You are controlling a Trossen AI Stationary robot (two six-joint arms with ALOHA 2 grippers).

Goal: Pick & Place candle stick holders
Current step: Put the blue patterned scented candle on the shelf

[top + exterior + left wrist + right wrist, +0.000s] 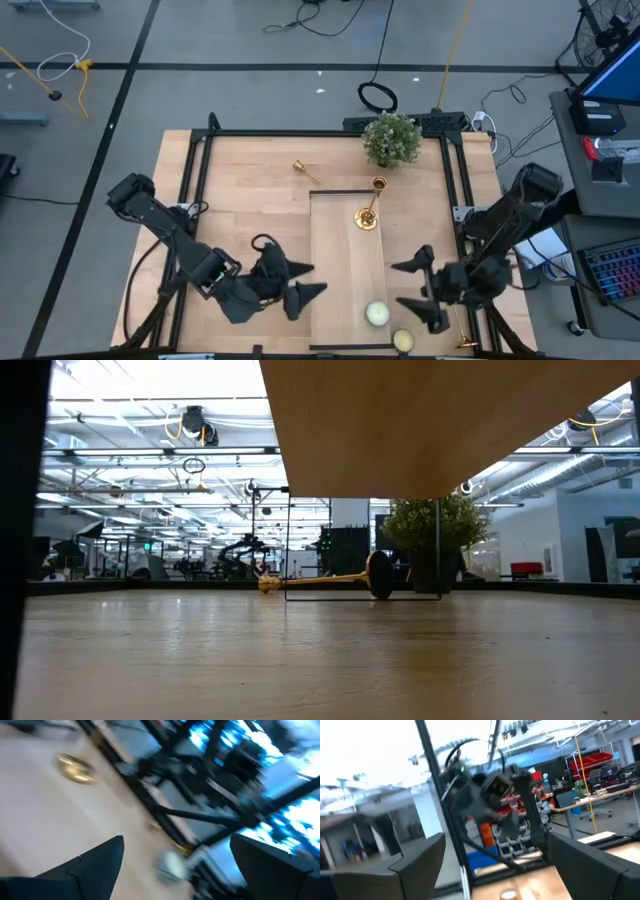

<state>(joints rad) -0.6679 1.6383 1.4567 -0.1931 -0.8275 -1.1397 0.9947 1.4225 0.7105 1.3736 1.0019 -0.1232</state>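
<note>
In the high view, one brass candle stick holder (368,208) stands on the pale board (335,270) at frame centre, a second candlestick (306,170) lies on the wooden table (250,200) up and left of it, and a third (464,330) lies at the table's lower right edge. The left gripper (297,282) at lower left and the right gripper (420,290) at lower right both gape, released and empty. Two round candles (377,314) sit near the bottom edge; a potted plant (391,138) stands at top.
</note>
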